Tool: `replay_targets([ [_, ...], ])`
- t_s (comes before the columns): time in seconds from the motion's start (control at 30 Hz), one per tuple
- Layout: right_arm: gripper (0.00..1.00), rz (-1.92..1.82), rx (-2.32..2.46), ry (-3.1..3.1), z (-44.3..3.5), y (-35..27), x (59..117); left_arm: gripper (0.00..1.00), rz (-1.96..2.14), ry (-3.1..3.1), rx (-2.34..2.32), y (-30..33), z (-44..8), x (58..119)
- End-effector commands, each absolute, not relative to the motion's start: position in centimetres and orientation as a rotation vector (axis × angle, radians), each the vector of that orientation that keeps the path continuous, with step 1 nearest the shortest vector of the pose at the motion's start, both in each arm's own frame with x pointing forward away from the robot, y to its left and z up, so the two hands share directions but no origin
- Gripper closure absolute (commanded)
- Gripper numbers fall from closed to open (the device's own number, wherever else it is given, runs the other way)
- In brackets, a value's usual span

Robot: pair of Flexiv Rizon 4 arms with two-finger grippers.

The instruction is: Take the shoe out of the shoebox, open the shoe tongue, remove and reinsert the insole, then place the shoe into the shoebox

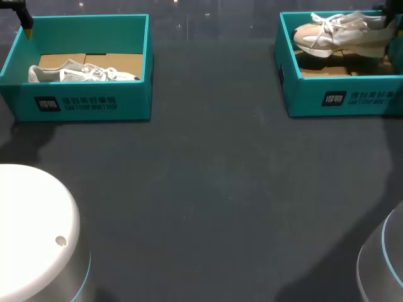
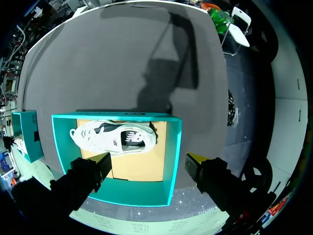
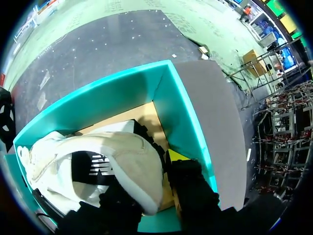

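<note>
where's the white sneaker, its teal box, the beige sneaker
white laced sneaker (image 2: 93,136), left wrist view, side
teal cardboard shoebox (image 2: 174,147), left wrist view, wall
beige laced sneaker (image 3: 142,166), right wrist view, heel

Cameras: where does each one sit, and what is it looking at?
Head view: above and behind the robot, looking down on the table, left box and right box; left arm and right arm show at the near corners.
Left wrist view: on the left wrist, looking down into the left box at the left shoe; the open left pincer shows.
Right wrist view: on the right wrist, looking into the right box; the right pincer grips the right shoe.
Shared: the head view shows both boxes and shoes too.
</note>
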State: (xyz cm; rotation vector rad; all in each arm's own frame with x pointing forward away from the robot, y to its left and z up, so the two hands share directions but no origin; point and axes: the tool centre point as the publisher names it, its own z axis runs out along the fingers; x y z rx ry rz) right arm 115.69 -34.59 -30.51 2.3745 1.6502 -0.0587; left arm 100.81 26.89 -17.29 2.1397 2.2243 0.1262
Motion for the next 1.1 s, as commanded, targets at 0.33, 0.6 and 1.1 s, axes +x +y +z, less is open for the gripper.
replay_targets([
  [0.33,1.0,-0.034,2.382,1.663,-29.4,-35.2,116.0,0.0,0.13,2.222,2.14,26.9,-17.3,100.7],
  [0.6,1.0,-0.034,2.382,1.663,-29.4,-35.2,116.0,0.0,0.13,2.222,2.14,26.9,-17.3,100.7],
  [1.1,1.0,-0.034,2.375,1.561,-27.6,-38.3,118.1,0.0,0.13,2.222,2.14,26.9,-17.3,100.7],
])
